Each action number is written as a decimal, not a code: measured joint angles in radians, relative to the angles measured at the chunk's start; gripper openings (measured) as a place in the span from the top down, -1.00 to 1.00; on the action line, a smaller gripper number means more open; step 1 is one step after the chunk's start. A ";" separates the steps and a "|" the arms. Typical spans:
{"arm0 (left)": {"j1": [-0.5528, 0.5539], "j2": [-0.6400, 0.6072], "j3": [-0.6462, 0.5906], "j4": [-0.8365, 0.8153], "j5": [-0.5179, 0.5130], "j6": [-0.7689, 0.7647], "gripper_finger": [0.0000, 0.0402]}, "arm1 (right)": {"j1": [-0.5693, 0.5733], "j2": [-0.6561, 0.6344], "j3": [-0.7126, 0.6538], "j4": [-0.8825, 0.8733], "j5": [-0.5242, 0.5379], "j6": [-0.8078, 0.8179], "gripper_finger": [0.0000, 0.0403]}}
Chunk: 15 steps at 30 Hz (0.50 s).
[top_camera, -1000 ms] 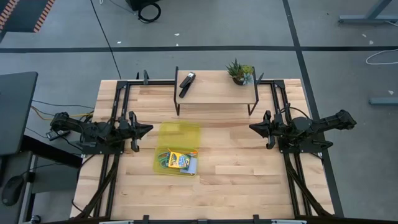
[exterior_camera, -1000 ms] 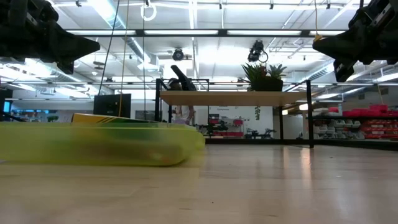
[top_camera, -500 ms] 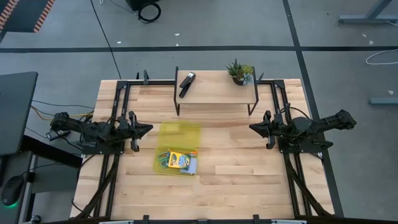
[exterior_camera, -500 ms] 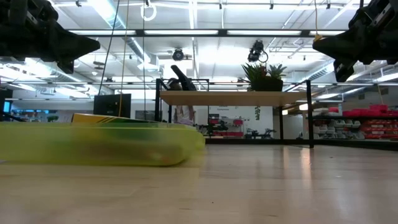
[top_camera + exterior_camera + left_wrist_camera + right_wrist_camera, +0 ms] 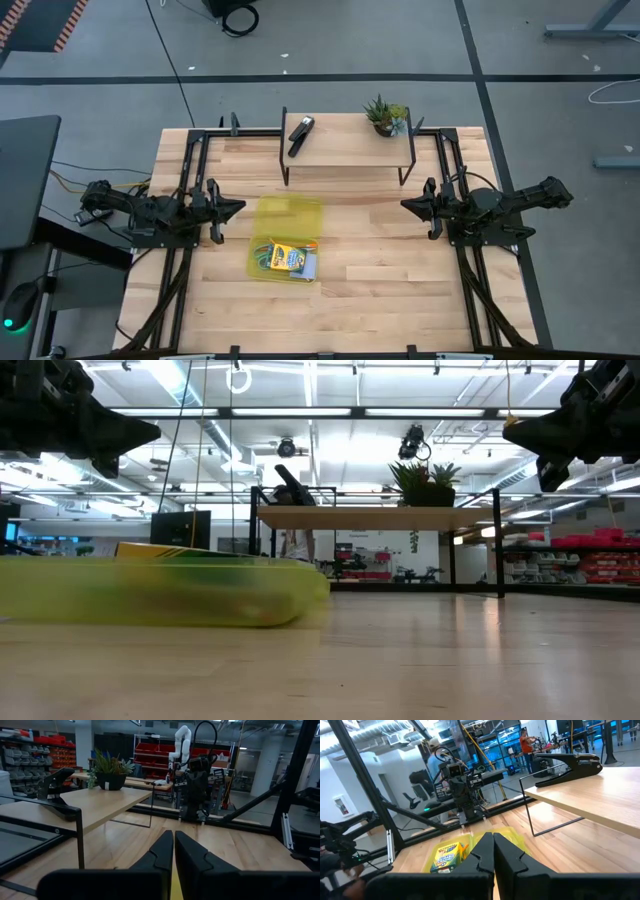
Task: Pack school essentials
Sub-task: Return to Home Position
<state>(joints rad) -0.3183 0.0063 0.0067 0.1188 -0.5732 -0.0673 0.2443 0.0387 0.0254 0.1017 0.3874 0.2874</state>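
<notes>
Left gripper (image 5: 240, 207) at 9 o'clock of the table (image 5: 400, 290), right gripper (image 5: 403, 205) at 3, both empty with fingers pressed together. Crayon box (image 5: 290, 258) lies in the yellow bin (image 5: 289, 214), 8 o'clock of centre.

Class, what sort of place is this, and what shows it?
Likely a robotics lab: the left gripper and right gripper wait over a wooden table, with red storage bins on shelves behind.
</notes>
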 joint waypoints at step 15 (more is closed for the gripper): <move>0.000 0.000 0.000 0.000 -0.001 0.001 0.84 | 0.000 0.000 0.000 0.000 0.000 0.000 0.96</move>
<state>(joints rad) -0.3183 0.0063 0.0067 0.1188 -0.5739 -0.0665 0.2440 0.0389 0.0254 0.1017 0.3874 0.2877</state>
